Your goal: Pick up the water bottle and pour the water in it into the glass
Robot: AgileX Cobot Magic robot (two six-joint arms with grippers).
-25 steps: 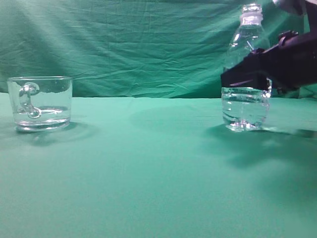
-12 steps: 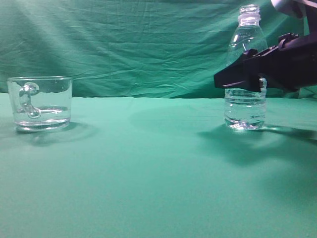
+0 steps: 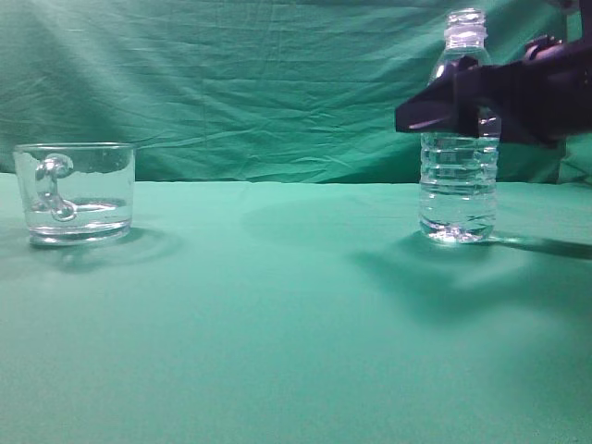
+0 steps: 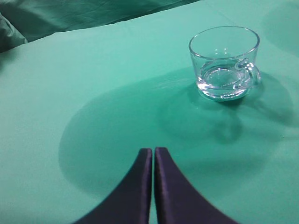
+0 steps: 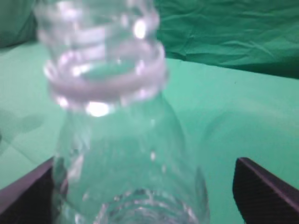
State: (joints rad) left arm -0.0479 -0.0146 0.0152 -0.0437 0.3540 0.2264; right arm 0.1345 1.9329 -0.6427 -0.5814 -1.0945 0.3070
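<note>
From my seat, the glass (image 3: pixel 76 192) sits far left of the water bottle (image 3: pixel 458 176) on the green counter (image 3: pixel 277 324), well apart from it, holding only a shallow layer of water (image 3: pixel 79 217); I judge it was set there as a clear pouring target. The left gripper (image 4: pixel 153 161) hovers near the glass with its fingers (image 4: pixel 140 186) pressed together on nothing, apparently parked out of the way.

The water bottle stands upright on the counter, uncapped, partly filled. The right gripper (image 3: pixel 449 106) straddles its shoulder just below the neck; in the right wrist view the fingers (image 5: pixel 264 189) stand spread on either side with a gap to the plastic. That view is blurred, so I cannot rule out a light touch on the left side.

Compared with a second ago, the right gripper has climbed from the bottle's ribbed waist to its shoulder, and the bottle stands in the same spot.
</note>
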